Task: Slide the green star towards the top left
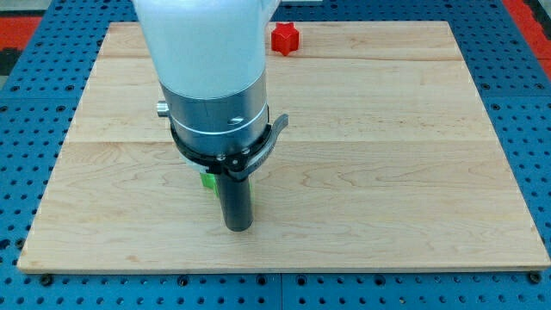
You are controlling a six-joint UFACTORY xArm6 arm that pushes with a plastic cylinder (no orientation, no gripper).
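Observation:
A green block (pixel 208 181) shows only as a small sliver at the left edge of the rod; the arm hides most of it and its star shape cannot be made out. My tip (pixel 238 227) is just to the lower right of that sliver, low on the wooden board (pixel 387 172). The arm's large white and silver body (pixel 215 86) covers the board's upper left middle.
A red block (pixel 285 38) sits near the board's top edge, to the right of the arm. The board rests on a blue perforated base (pixel 26 129) that surrounds it on all sides.

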